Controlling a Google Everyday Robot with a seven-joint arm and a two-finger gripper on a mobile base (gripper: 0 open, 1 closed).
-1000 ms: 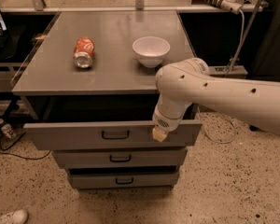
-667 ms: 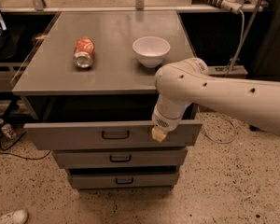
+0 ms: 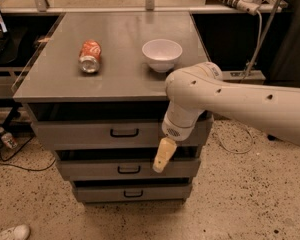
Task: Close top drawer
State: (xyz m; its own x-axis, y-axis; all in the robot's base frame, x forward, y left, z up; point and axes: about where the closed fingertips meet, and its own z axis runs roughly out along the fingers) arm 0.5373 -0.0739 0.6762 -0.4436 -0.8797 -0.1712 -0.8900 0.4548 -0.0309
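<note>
The top drawer [image 3: 90, 134] is a wide grey metal drawer with a small dark loop handle [image 3: 124, 132] at its centre. It sits just under the cabinet top, with a dark gap showing above its front panel, which stands slightly forward of the cabinet. My gripper [image 3: 163, 156], cream-coloured at the end of the white arm [image 3: 230, 101], hangs in front of the right part of the drawer front. Its tip reaches down over the gap above the middle drawer [image 3: 90, 169].
On the grey cabinet top [image 3: 120, 76] lie a red soda can [image 3: 90, 55] on its side and a white bowl [image 3: 162, 54]. The bottom drawer [image 3: 132, 192] sits below. Cables and a bottle [image 3: 6, 138] lie on the floor at left; a white shoe [image 3: 10, 232] is at bottom left.
The top drawer's front has moved back toward the cabinet and sticks out less. My gripper has opened fully in front of it.
</note>
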